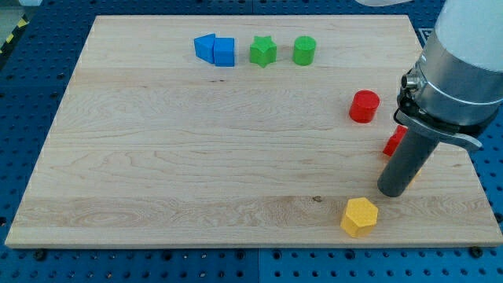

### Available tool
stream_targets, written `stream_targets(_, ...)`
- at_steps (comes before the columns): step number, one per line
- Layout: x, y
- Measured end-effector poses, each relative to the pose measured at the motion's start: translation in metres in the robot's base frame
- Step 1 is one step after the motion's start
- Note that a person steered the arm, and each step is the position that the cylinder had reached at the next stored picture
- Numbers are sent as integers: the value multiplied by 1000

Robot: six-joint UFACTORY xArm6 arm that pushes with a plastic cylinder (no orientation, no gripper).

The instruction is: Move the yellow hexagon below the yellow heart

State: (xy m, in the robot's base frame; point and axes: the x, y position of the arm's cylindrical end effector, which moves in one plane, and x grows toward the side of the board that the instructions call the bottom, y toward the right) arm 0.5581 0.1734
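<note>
Camera view shows my tip [391, 191] resting on the wooden board [196, 157] near its right edge, just up and right of the yellow hexagon [360, 217], which lies near the bottom edge; the rod carries nothing. A red cylinder [364, 106] and a partly hidden red block [394, 141] sit by the right edge, while two blue blocks [214, 50], a green star [263, 51] and a green cylinder [304, 50] line the top edge.

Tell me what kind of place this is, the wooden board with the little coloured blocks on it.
Probably a robotics lab bench. A wooden board lies on a blue perforated table, small blocks such as the yellow hexagon are scattered on it, and my tip rests just up and right of that hexagon.
</note>
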Motion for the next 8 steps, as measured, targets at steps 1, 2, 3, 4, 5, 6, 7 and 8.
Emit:
stream_targets(1, 5, -23)
stream_targets(2, 6, -64)
stream_targets(3, 8, -114)
stream_targets(4, 44, -145)
stream_targets(5, 57, -141)
stream_targets(6, 57, -140)
stream_targets(7, 54, -110)
stream_targets(8, 52, -77)
